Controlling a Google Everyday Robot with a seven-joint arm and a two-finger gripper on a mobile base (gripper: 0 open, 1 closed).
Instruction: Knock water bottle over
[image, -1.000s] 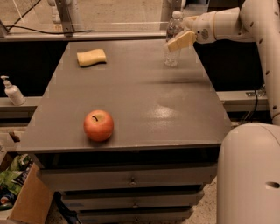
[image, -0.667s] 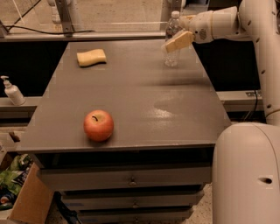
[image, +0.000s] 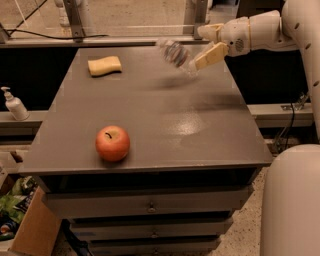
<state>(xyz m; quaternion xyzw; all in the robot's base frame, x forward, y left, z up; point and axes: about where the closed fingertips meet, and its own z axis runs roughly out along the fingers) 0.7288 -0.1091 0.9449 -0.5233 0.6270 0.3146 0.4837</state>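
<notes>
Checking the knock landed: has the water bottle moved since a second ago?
Yes. The water bottle has tipped toward the sponge, away from the gripper at the table's far right.

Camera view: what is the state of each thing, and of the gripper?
water bottle: tilted leftward, not upright.
gripper: open, at the bottle's right, holding nothing.
apple: whole, stem up, near the front of the table.
sponge: lying flat, far left.
pump dispenser: upright, beside the table.
</notes>
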